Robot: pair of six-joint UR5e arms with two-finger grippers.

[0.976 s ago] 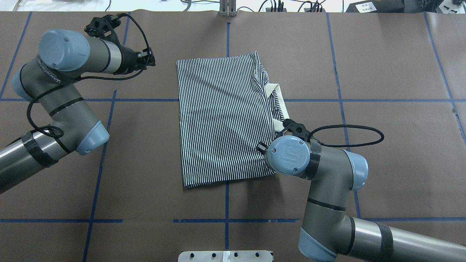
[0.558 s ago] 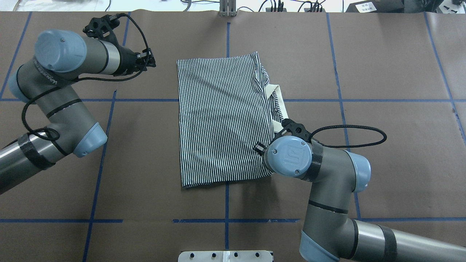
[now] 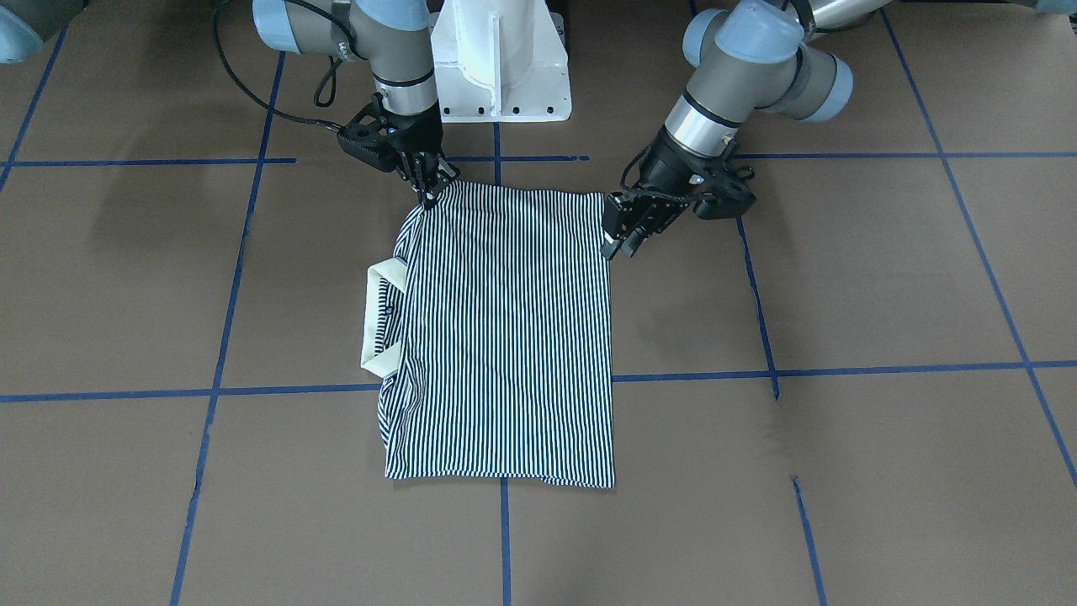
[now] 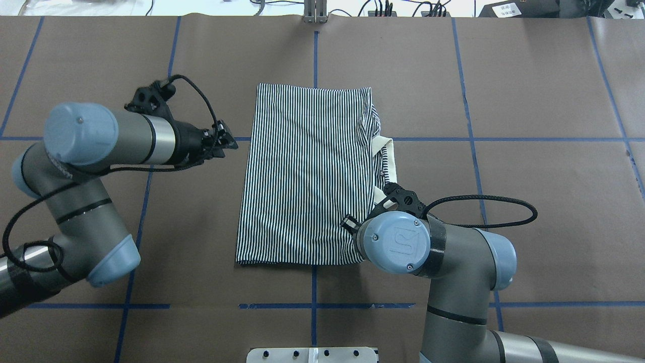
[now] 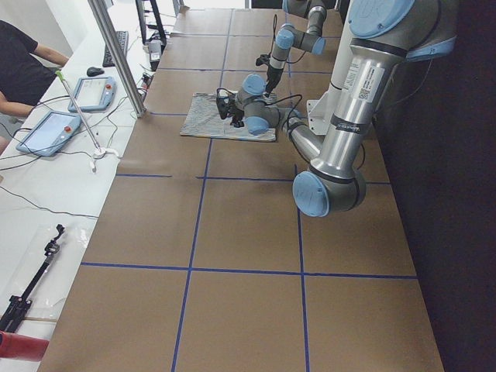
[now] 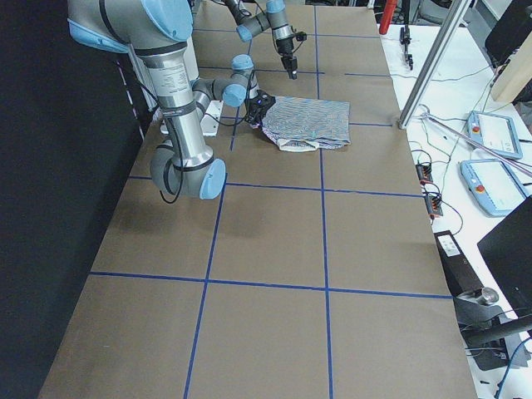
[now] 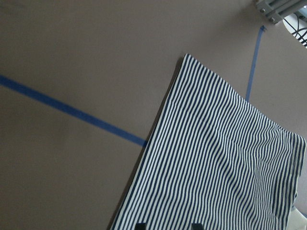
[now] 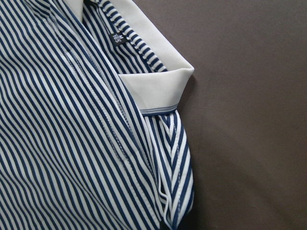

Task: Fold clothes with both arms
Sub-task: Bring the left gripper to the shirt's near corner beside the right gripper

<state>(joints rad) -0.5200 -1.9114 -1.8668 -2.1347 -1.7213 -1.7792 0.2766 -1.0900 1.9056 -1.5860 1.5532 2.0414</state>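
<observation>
The striped polo shirt [image 4: 302, 176] lies folded into a rectangle in the middle of the table, its cream collar [image 4: 385, 151] sticking out on the right side. In the front-facing view my right gripper [image 3: 430, 195] is shut on the shirt's [image 3: 505, 337] near-robot corner on the collar [image 3: 379, 278] side; overhead it is hidden under its own wrist [image 4: 398, 242]. My left gripper [image 4: 233, 142] is open and empty, just beside the shirt's left edge, also shown from the front [image 3: 614, 246]. The left wrist view shows its fingertips [image 7: 140, 225] apart over the stripes [image 7: 216, 167].
Brown table cover with a grid of blue tape lines [image 4: 314, 282]. The white pedestal base [image 3: 501, 59] stands at the robot's side. A metal post [image 4: 315, 12] and cables sit at the far edge. An operator's desk with tablets [image 5: 54, 128] runs along that side.
The left arm has swung from the back left toward me, to the shirt's left edge. The right arm has pulled its corner toward the robot and the shirt has shifted and straightened.
</observation>
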